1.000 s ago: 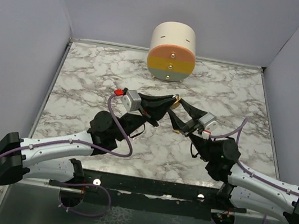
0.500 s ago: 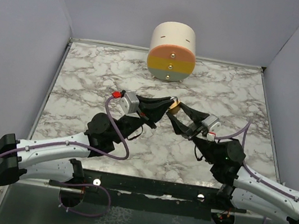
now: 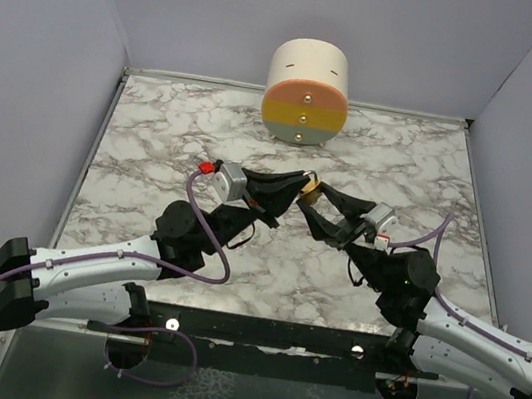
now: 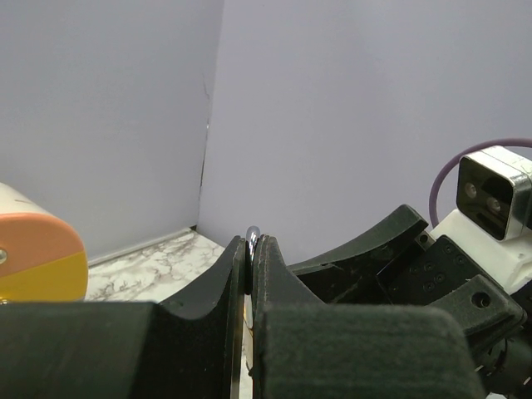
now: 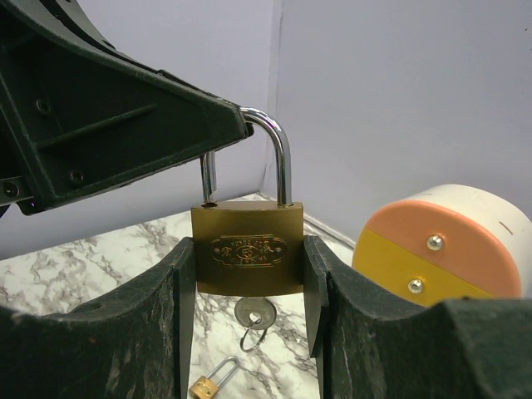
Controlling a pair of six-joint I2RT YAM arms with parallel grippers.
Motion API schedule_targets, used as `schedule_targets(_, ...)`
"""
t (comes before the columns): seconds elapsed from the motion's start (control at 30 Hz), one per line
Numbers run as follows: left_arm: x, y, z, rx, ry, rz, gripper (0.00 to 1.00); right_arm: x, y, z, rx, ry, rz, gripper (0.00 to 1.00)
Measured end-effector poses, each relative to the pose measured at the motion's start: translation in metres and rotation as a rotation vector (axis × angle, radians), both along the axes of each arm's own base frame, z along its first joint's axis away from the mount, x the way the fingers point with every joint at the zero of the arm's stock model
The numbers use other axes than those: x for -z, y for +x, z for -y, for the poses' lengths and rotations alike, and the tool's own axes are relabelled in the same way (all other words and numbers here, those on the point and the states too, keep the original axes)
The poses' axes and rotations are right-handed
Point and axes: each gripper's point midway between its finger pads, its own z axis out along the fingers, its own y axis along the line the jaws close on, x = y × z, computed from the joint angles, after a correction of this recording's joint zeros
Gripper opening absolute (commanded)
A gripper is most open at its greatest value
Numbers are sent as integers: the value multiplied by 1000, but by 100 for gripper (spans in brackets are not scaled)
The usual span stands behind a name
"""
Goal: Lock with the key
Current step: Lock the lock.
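A brass padlock (image 5: 248,249) with a silver shackle (image 5: 283,158) hangs upright above the table, and my two grippers meet on it at mid-table (image 3: 311,189). My right gripper (image 5: 248,266) is shut on the sides of the padlock's body. A silver key (image 5: 255,313) with a small ring sticks out of the padlock's underside. My left gripper (image 4: 252,245) is shut on the shackle, whose silver tip (image 4: 252,235) shows between the fingers. In the right wrist view the left fingers (image 5: 166,125) reach in from the upper left onto the shackle's short leg.
A cream cylinder with an orange and yellow face (image 3: 307,93) stands at the back of the marble table (image 3: 154,141); it also shows in the right wrist view (image 5: 440,249). A small second brass padlock (image 5: 208,378) lies on the table under the held one. Grey walls enclose the table.
Both grippers have kept hold of the padlock and shifted it slightly at the same height. The right wrist has swung a little to the right.
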Motion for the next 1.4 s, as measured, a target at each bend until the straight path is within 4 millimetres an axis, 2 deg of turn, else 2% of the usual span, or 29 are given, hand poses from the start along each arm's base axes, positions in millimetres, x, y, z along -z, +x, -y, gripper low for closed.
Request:
schedule_targets(0.77,-6,2,8,22,-56,-12,0,-6,4,4,30,1,18,1)
schedule_targets(1.4,7,0,11,33,-65,-26,0,-5,5,4,37,-15,29,1)
